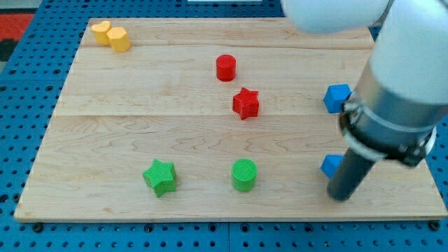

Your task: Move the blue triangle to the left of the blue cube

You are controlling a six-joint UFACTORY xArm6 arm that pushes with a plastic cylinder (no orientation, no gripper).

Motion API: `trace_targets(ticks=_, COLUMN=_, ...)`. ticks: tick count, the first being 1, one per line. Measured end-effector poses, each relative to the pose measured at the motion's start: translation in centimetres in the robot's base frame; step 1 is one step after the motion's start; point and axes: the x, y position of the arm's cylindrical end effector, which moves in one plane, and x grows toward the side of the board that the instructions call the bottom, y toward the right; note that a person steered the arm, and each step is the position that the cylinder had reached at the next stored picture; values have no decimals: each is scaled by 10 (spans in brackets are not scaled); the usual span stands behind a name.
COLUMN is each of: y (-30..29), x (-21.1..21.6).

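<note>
Just left of my tip (341, 197), touching: blue triangle (330, 166), partly hidden.

Wooden board (140, 126) — carrying yellow, red, green, blue blocks.

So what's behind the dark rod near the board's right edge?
A blue block pokes out to the rod's left; the rest is covered, so its shape can't be told. My tip rests on the board just below it. The blue cube sits above, partly hidden by the arm.
</note>
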Motion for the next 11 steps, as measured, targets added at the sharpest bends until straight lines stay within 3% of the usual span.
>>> trace_targets(ticks=1, y=22, x=-55)
trace_targets(ticks=2, y=5, x=-95)
trace_targets(ticks=3, y=34, x=-60)
trace_targets(ticks=4, y=-7, x=-58)
trace_targets(ticks=6, y=-15, x=-91)
trace_targets(ticks=11, y=-17, x=-111)
